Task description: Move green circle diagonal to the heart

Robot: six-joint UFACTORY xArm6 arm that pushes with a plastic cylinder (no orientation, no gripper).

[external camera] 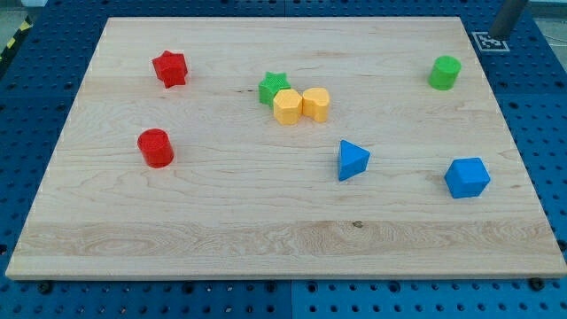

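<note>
Camera view: green circle (445, 72) sat near desk (266, 221) top-right corner, well apart from yellow heart (316, 104), which touched yellow hexagon (287, 106) beside green star (273, 87). Rod (509, 16) showed at view's top right; my tip visible. No jaws on this rig. Judged: task not begun, whole push left.

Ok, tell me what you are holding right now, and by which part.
Nothing. I have only a rod, and my tip is off the board at the view's top right, touching no block; the green circle stands apart, below it.
</note>
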